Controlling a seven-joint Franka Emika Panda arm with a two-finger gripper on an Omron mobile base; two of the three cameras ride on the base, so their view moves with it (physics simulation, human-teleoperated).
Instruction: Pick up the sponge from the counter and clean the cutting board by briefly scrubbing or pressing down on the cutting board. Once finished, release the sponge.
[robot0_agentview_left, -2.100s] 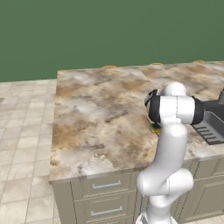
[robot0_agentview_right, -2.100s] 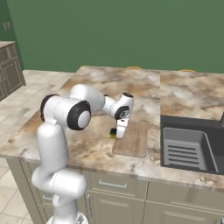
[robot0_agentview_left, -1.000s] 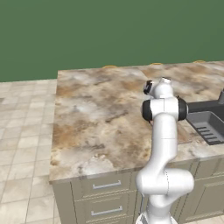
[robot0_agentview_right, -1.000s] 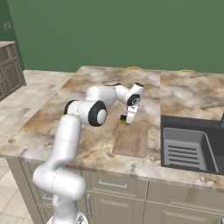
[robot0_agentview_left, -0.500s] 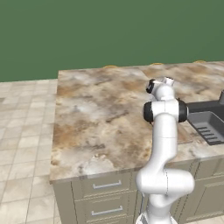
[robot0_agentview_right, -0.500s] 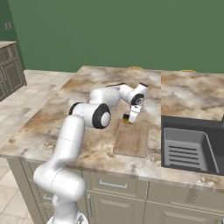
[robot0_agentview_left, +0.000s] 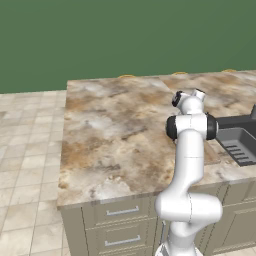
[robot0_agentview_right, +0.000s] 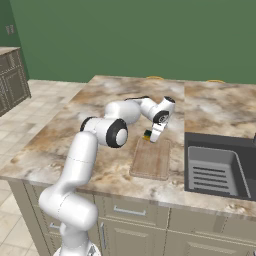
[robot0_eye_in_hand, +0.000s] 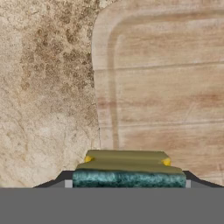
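One sponge (robot0_eye_in_hand: 128, 171), green layer over yellow, sat clamped between the two dark finger tips of the gripper (robot0_eye_in_hand: 127, 183) in the hand view, and the jaws were closed on it from either side. No brand, label or writing could be read anywhere in these pictures. In the right base view the sponge (robot0_agentview_right: 147, 134) showed as a small green and yellow block at the gripper (robot0_agentview_right: 153, 136), right over the far left corner of the cutting board (robot0_agentview_right: 152, 159). Whether it pressed on the wood or hung just above it could not be told. The hand view looked down on the cutting board (robot0_eye_in_hand: 166, 83) with its routed groove curving round the corner, and the marbled counter (robot0_eye_in_hand: 43, 87) lay beside the board's edge. The board lay flat on the counter (robot0_agentview_right: 75, 130), just left of the dark sink basin (robot0_agentview_right: 216, 167). In the left base view the white arm (robot0_agentview_left: 189, 150) stood in front of the counter (robot0_agentview_left: 115, 135).
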